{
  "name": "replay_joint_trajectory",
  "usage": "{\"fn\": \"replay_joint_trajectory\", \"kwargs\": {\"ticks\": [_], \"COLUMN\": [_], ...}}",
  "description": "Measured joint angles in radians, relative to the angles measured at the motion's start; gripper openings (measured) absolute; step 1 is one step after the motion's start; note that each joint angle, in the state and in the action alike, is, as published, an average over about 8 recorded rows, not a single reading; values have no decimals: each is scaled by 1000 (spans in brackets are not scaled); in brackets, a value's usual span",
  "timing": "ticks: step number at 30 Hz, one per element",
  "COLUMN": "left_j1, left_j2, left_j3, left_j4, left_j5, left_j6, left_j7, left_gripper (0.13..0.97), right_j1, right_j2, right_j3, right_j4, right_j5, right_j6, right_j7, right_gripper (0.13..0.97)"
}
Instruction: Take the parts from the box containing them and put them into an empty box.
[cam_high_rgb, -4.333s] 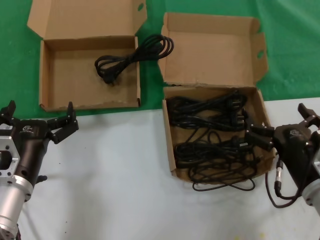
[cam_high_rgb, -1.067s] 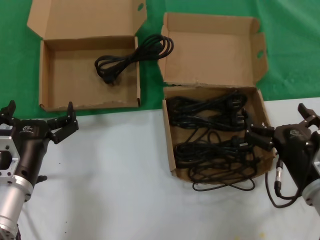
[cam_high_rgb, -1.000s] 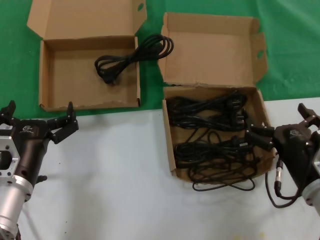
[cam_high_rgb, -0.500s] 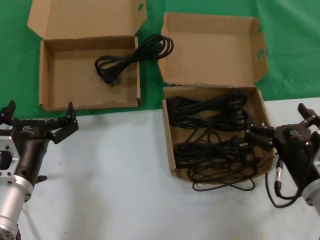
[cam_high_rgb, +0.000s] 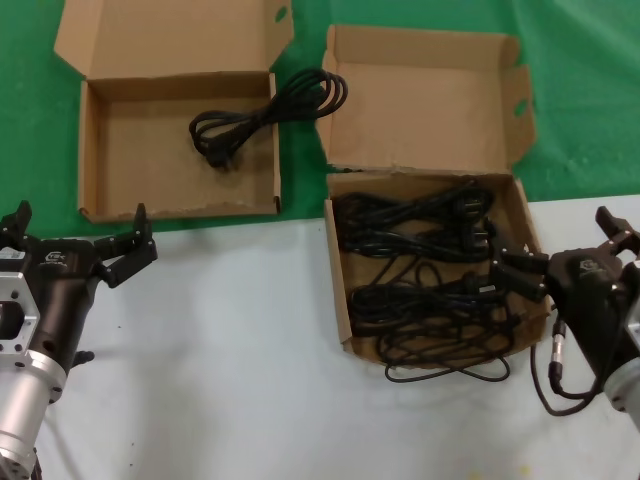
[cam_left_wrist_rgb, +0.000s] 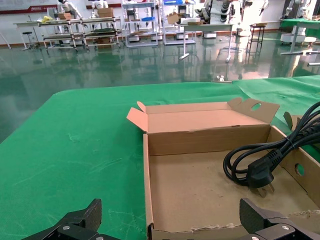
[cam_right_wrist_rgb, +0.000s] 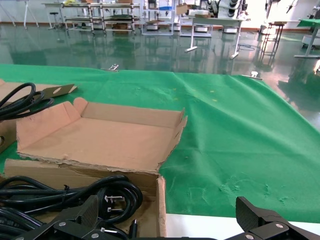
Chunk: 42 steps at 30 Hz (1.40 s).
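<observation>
Several black power cords (cam_high_rgb: 420, 270) lie tangled in the ragged-rimmed cardboard box (cam_high_rgb: 336, 290) at the right, and one loop spills over its front wall onto the table. One cord (cam_high_rgb: 262, 115) lies in the neat wider box (cam_high_rgb: 85, 150) at the back left, its loops draped over the right wall. It also shows in the left wrist view (cam_left_wrist_rgb: 260, 165). My left gripper (cam_high_rgb: 78, 228) is open and empty, just in front of that box. My right gripper (cam_high_rgb: 562, 245) is open and empty at the ragged box's right wall, one finger over the cords (cam_right_wrist_rgb: 100, 195).
Both boxes have their lids (cam_high_rgb: 420, 100) folded open toward the back. Green cloth (cam_high_rgb: 580, 90) covers the far part of the table; the white surface (cam_high_rgb: 230, 340) lies in front, between my two arms.
</observation>
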Motion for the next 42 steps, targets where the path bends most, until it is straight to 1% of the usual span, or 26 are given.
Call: {"fn": "replay_joint_trajectory", "kwargs": {"ticks": [42], "left_j1": [0], "left_j2": [0], "left_j3": [0], "left_j4": [0], "left_j5": [0], "left_j6": [0], "left_j7": [0], "left_gripper": [966], "right_j1": [0], "right_j2": [0], "right_j3": [0], "right_j4": [0], "right_j5": [0], "right_j6": [0], "right_j7": [0], "right_gripper": [966]}}
